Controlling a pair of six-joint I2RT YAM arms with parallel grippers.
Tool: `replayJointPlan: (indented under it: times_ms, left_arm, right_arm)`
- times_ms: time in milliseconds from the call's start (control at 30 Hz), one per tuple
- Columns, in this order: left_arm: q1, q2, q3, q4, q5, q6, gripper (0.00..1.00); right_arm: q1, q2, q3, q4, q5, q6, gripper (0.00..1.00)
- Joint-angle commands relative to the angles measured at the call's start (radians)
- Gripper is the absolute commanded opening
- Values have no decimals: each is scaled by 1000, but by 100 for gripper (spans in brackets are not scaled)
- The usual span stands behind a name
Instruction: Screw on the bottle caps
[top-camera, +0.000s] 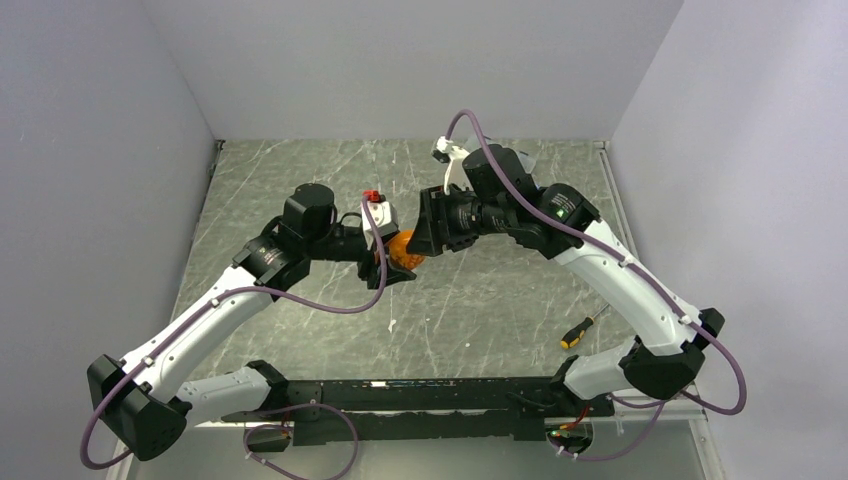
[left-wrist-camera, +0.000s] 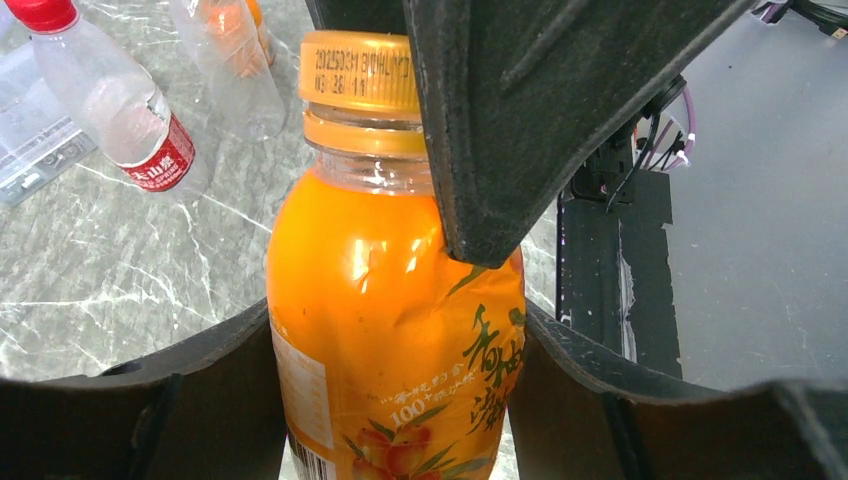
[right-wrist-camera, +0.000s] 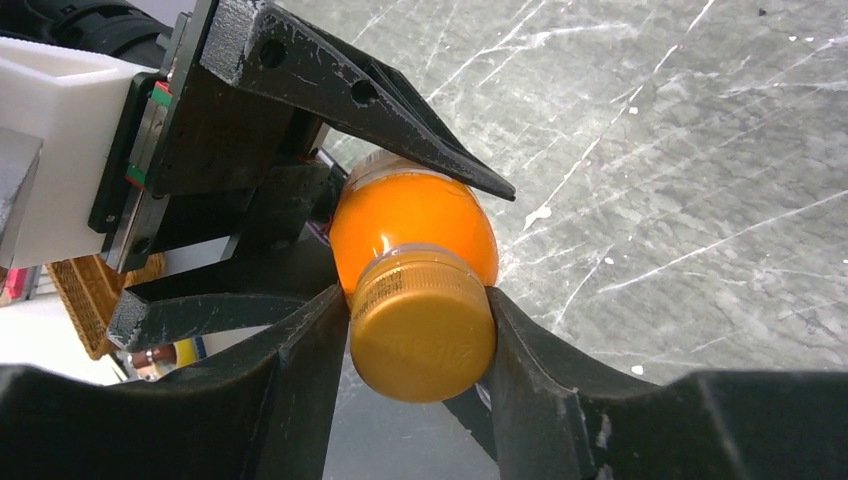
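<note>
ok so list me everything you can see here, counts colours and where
orange bottle: one, orange printed wrap around it, held up between the two grippers
orange cap: one, orange, on that bottle's neck
red-capped bottle: one, clear with red label band, on the table
second clear bottle: one, clear, beside the red-capped one
clear box: one, see-through, next to the red-capped bottle
screwdriver: one, yellow and black handle, by the right arm
table: one, grey-green marbled
left gripper: one, black, clamped on the bottle's body
right gripper: one, black, fingers either side of the cap
</note>
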Motion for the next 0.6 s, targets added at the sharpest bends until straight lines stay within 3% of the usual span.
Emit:
replayJointPlan:
  times_ms: [0,167,300,567]
  left_arm:
    - [4,-11,-3,77,-10,10,0]
    - [3,-18,-12,80,-7,6,0]
    - [4,-15,-8,78,3,3,0]
    - [3,-16,-15,79,11,-5,0]
  right_arm:
    - [10,-36,37,22,24,40,56]
    - [2,-73,21,57,36,56,56]
    - [0,-88,5,81,28,57,52]
    - [0,-97,-27,101,56,54,20]
